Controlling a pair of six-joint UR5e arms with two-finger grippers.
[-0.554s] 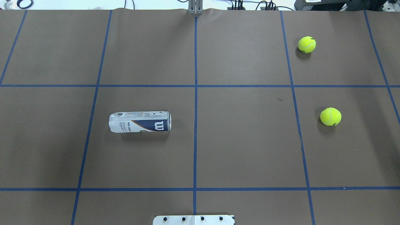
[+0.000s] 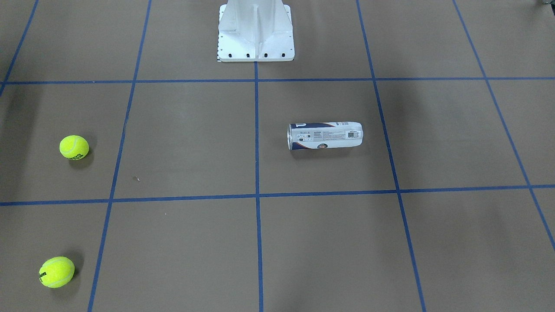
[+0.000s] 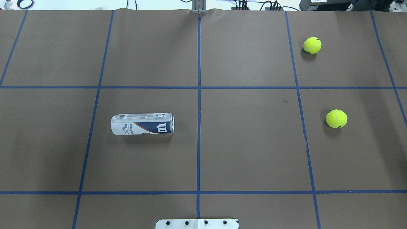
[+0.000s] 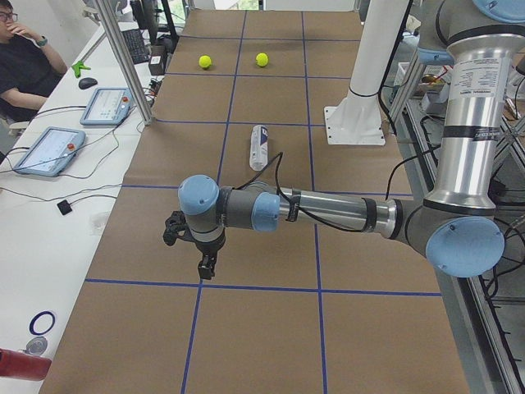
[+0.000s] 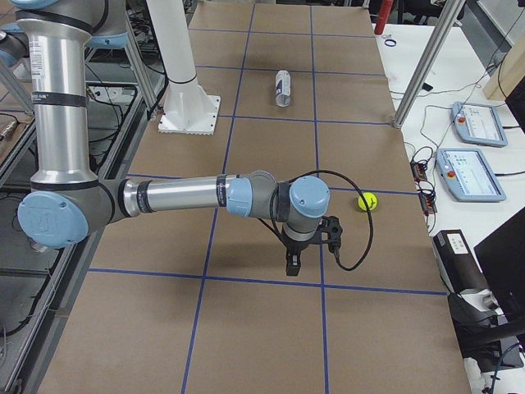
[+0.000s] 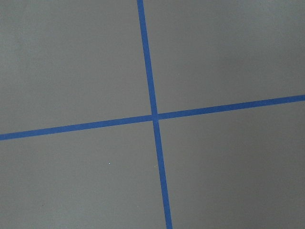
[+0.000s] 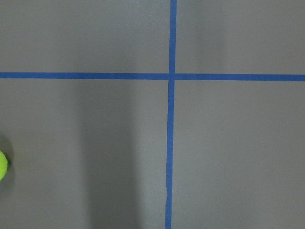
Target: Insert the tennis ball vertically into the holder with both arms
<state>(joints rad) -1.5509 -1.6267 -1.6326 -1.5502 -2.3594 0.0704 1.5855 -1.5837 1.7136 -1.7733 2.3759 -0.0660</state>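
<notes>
holder: holder (image 3: 142, 123) is lying on its side in the robot's left half, well apart from both balls.
axis: long axis is running along the table's length, silver rim facing the centre line.
nearer arm: left gripper (image 4: 205, 267) is hanging toward the table's left end, the holder lying beyond it toward the centre; left arm looks nearer.
balls: near tennis ball (image 3: 336, 118) and far tennis ball (image 3: 312, 45) are sitting in the right half; right gripper (image 5: 293, 264) is hovering near one.
claws: both are showing only in side views; can't tell if fingers are apart or together.
hidden: wrist cams are showing mostly blue tape lines (image 6: 152, 116).
</notes>
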